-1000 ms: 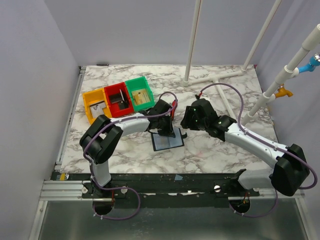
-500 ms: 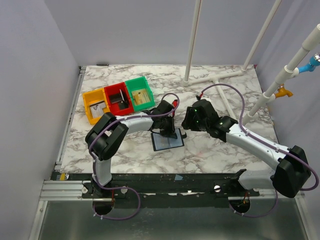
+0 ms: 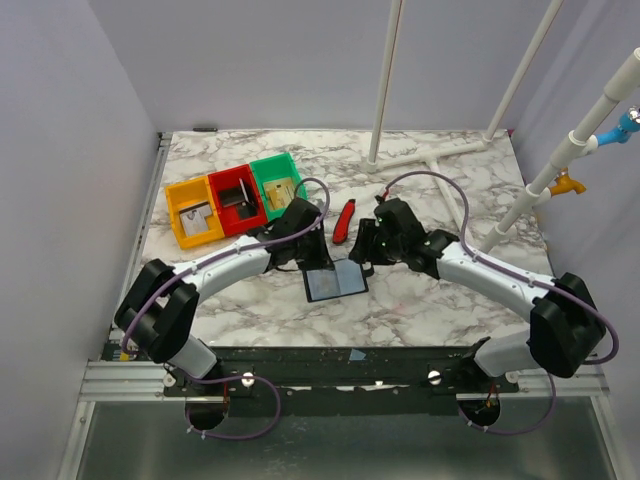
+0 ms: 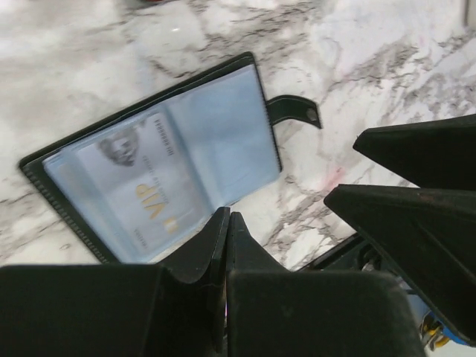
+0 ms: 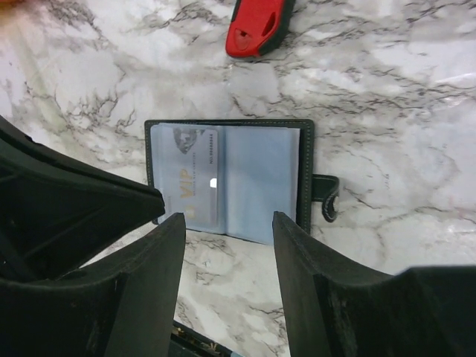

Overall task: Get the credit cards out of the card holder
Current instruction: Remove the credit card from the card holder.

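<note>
The black card holder [image 3: 338,285] lies open and flat on the marble, its bluish-grey pockets facing up [image 5: 262,182]. A pale credit card [image 5: 190,178] marked VIP sits in its left pocket [image 4: 137,186]. My left gripper [image 3: 318,262] hovers at the holder's back left corner; its jaws are pressed together with nothing between them [image 4: 227,217]. My right gripper [image 3: 362,255] hangs at the holder's back right corner, open and empty [image 5: 229,223], a little above the marble beside the holder's edge.
A red-and-black tool [image 3: 343,220] lies just behind the holder, between the two wrists. At the back left stand an orange bin [image 3: 178,215], a red bin [image 3: 232,180] and a green bin [image 3: 268,168], the green one with a tan card [image 3: 285,195] inside. White pipes [image 3: 430,155] run along the back right.
The left arm has swung out to the left and its shut gripper has drawn back off the holder toward the bins, uncovering the red tool. The right gripper has edged slightly left.
</note>
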Controlling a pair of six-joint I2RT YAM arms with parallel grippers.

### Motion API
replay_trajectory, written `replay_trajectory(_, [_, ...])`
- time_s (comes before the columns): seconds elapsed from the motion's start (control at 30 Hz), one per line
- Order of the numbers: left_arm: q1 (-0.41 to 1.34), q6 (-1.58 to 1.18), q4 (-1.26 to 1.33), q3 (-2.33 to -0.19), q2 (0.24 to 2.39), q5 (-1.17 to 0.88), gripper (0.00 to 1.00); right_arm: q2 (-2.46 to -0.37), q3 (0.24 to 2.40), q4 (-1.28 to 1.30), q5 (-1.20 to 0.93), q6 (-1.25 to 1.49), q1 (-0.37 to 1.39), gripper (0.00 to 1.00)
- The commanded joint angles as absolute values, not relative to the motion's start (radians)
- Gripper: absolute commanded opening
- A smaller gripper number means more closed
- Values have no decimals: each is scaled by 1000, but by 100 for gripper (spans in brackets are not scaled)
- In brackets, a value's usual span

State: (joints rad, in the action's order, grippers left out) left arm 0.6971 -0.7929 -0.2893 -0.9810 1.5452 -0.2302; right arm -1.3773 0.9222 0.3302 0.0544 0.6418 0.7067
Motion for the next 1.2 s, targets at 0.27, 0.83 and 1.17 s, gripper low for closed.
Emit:
replay_trajectory(0.27, [633,-764,-295,-856,1509,-185,0,-1568,953,174,-163,655,713,55])
replay_trajectory(0.83, [625,-753,-279,-831,1561,-158,0,-1667,966,141,-197,655,713,54])
replay_trajectory(1.17, [626,-753,-269,-838,1593,-161,0,-1680,957,133,-207,658,713,54])
